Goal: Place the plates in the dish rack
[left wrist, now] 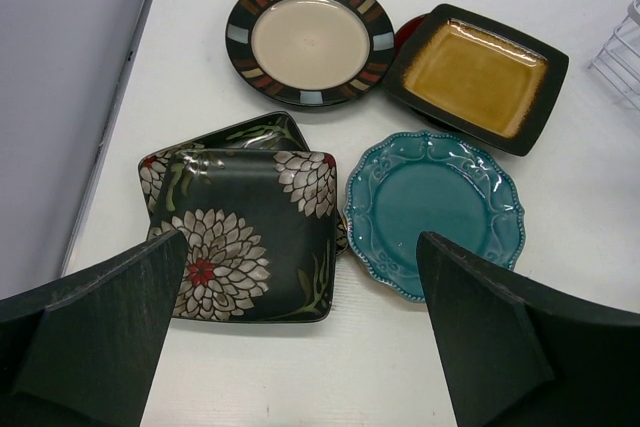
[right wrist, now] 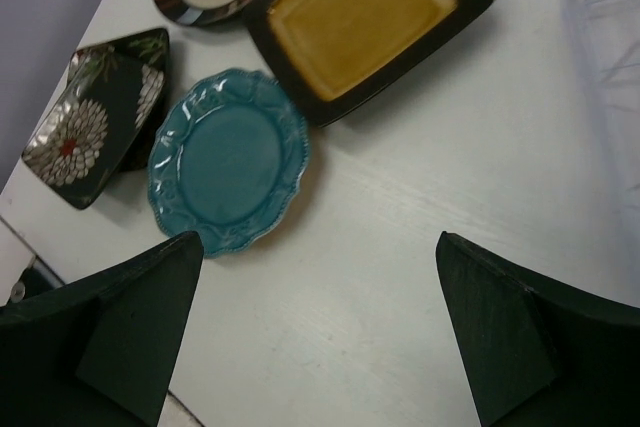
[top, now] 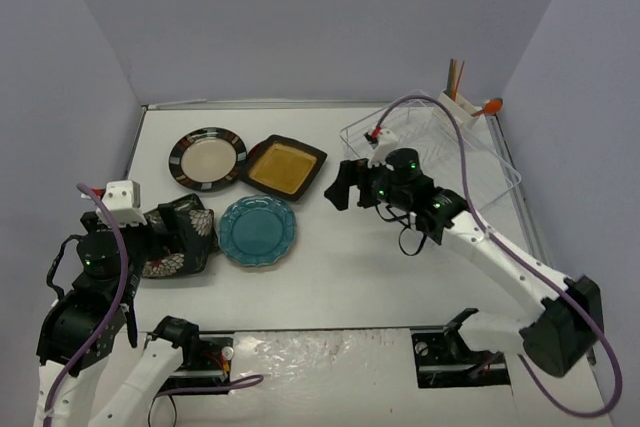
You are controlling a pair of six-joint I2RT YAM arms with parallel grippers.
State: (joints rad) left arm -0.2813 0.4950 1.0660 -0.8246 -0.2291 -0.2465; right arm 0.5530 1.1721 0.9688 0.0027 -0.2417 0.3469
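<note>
Both end effectors are released, jaws spread wide with nothing between them. The left end effector [left wrist: 300, 238] hangs over the black floral square plate [left wrist: 245, 237] at the lower left of the left wrist view; that plate lies on a second floral plate [left wrist: 235, 134] whose corner shows behind it. Just right of it the teal scalloped plate [left wrist: 435, 212] lies flat on the white worktop [left wrist: 200, 67]. Farther up that frame are the round cream-centred plate with a striped rim [left wrist: 310, 39] and the black square plate with an amber centre [left wrist: 476, 77], which rests tilted on something with a red edge that peeks out at its left. The right end effector [right wrist: 320, 237] hovers above bare worktop at mid-frame in the top view, between the plates and the dish rack [top: 480, 162], touching neither. The rack sits in the upper right of the top view with no plate in it, a small white caddy [top: 462, 107] at its far corner.
</note>
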